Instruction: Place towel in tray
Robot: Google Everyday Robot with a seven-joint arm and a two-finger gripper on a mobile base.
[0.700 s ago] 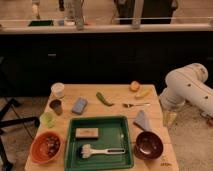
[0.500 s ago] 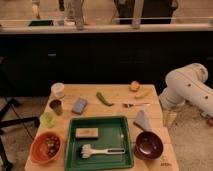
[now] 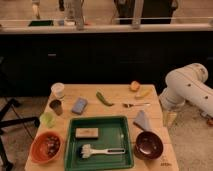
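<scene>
The grey towel [image 3: 142, 120] stands bunched in a peak just right of the green tray [image 3: 113, 134], judged light, soft and limp, best pinched at its raised top; the gripper [image 3: 170, 118] hangs beside the table [image 3: 115, 92], its jaws open.

Gripper [image 3: 170, 119] just right of table [image 3: 120, 93]; brush [image 3: 102, 150], block [image 3: 86, 133] inside tray [image 3: 113, 134]
</scene>
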